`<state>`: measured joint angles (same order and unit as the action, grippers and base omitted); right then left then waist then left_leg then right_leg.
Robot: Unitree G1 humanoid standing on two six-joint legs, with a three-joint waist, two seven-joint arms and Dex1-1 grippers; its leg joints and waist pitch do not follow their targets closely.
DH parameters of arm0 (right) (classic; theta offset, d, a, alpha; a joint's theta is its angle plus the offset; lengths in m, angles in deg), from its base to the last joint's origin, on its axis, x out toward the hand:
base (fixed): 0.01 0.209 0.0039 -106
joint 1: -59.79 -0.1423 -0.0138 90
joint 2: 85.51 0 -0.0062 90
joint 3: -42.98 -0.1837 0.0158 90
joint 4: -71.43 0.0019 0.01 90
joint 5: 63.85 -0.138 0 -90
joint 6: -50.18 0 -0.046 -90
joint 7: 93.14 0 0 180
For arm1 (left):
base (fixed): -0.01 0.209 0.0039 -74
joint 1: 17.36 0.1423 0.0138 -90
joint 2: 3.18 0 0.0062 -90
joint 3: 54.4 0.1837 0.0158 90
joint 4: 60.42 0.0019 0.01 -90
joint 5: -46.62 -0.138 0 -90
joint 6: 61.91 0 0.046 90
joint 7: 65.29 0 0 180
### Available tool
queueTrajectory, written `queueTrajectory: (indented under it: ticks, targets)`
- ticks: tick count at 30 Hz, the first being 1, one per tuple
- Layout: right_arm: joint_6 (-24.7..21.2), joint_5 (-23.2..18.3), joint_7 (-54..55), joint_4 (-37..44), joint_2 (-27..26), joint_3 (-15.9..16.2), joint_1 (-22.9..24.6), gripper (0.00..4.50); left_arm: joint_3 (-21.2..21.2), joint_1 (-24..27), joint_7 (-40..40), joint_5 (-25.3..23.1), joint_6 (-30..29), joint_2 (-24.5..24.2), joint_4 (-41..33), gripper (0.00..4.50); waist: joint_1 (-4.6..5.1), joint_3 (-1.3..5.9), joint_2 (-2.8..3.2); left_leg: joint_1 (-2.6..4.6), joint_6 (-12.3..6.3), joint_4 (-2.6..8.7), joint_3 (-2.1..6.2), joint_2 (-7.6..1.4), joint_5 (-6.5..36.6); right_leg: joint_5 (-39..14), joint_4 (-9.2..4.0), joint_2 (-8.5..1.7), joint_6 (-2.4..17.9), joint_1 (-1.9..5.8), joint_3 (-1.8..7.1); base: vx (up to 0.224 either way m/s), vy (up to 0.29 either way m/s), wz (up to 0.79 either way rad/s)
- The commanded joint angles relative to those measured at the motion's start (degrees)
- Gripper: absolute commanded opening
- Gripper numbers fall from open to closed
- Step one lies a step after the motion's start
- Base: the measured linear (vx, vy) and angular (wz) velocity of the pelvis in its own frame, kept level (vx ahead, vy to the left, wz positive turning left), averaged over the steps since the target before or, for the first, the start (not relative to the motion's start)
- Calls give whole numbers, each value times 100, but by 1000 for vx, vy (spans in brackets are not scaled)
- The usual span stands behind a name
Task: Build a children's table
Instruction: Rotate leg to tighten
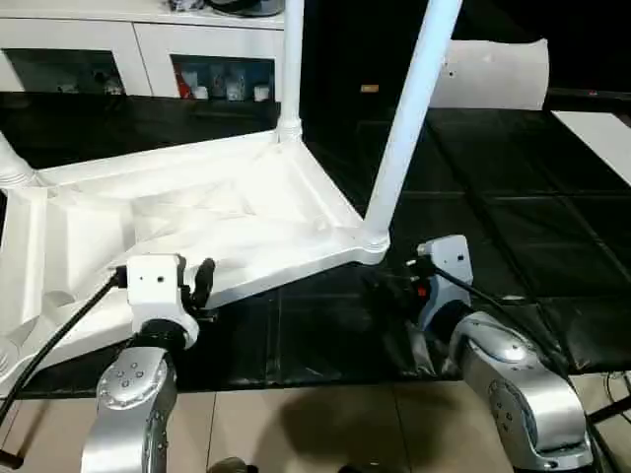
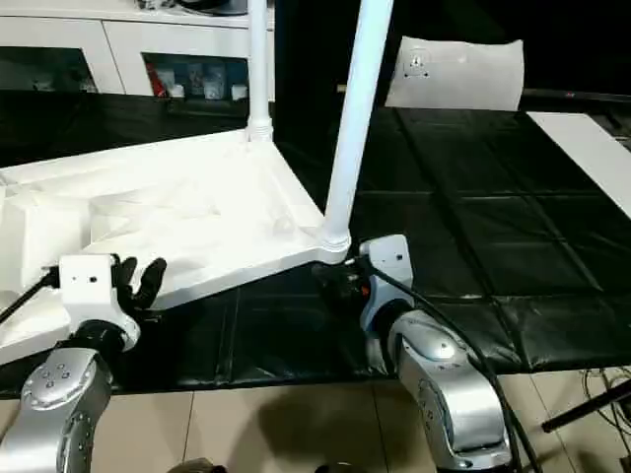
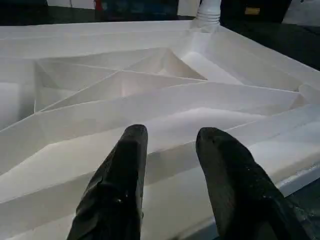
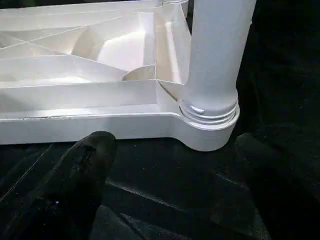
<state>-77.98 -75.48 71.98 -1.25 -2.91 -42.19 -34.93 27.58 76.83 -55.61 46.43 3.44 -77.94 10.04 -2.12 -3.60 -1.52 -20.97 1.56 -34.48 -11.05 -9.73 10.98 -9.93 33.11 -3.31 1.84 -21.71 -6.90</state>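
Note:
The children's table lies upside down on the black mat, its white ribbed top (image 1: 197, 212) facing up. One leg (image 1: 292, 59) stands in the far corner socket. A second leg (image 1: 409, 108) stands in the near right corner socket (image 4: 207, 122), and a third leg (image 1: 12, 168) shows at the left edge. My left gripper (image 2: 138, 276) is open at the top's near rim, its black fingers (image 3: 125, 165) over the rim with nothing between them. My right gripper (image 4: 175, 165) is wide open just in front of the near right socket, not touching it.
A white glass-door cabinet (image 1: 148, 54) runs along the back. A flat white sheet with a round fitting (image 1: 493, 74) leans at the back right, and a white panel (image 1: 601, 133) lies at the right edge. The black mat (image 1: 493, 197) ends at tiled floor (image 1: 296, 424) near me.

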Motion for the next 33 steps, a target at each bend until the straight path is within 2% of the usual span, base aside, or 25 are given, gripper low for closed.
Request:
queueTrajectory:
  ticks: [1, 33]
  targets:
    - [-59, -30, 20, -1, 31, -76, -40, 419, 61, 16, -23, -39, -37, 9, -86, 185, -14, 332, 41, 85, -26, 439, 274, -438, 1512, -2070, -506, -596, 308, 188, 432, 0, 0, 0]
    - [-59, -30, 20, -1, 31, -76, -40, 419, 61, 16, -23, -39, -37, 9, -86, 185, -11, 333, 37, 86, -23, 438, 274, -438, 1515, -2036, -499, -590, 317, 187, 432, 0, 0, 0]
